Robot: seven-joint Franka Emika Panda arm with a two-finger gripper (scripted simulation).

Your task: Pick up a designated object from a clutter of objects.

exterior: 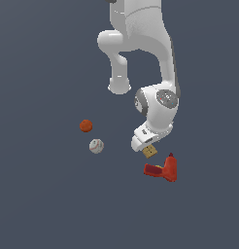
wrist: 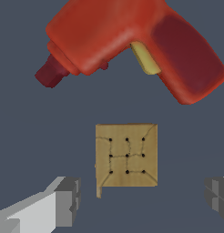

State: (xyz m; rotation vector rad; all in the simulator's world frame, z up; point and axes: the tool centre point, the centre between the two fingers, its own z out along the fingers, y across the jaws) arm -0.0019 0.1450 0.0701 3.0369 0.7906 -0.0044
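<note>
**Lining up over the tan block, grasp not yet made**

In the exterior view, we see the arm bent low over the dark tabletop [exterior: 39, 204], its tool [exterior: 146, 147] directly above the tan square block [exterior: 150, 151]. The block lies just beside the red drill-shaped tool [exterior: 163, 169] and well apart from the orange ball [exterior: 86, 125] and the white baseball [exterior: 96, 146] toward the exterior view's left. From here we cannot tell whether the fingers touch the block.

In the wrist view, we judge the step to be the approach before the grasp. The tool [wrist: 143, 200] is spread wide: one finger [wrist: 63, 202] and the other [wrist: 217, 195] stand either side of the dotted block [wrist: 126, 154], clear of it, holding nothing. The block sits nearer the one finger than the other. The drill [wrist: 132, 41] lies beyond the block, apart from it.

The next move, we think, calls for a small sideways correction, a descent until the fingers bracket the block's edges, then a close. Since the block is flat, the fingers must go low, and should stay off the drill.
</note>
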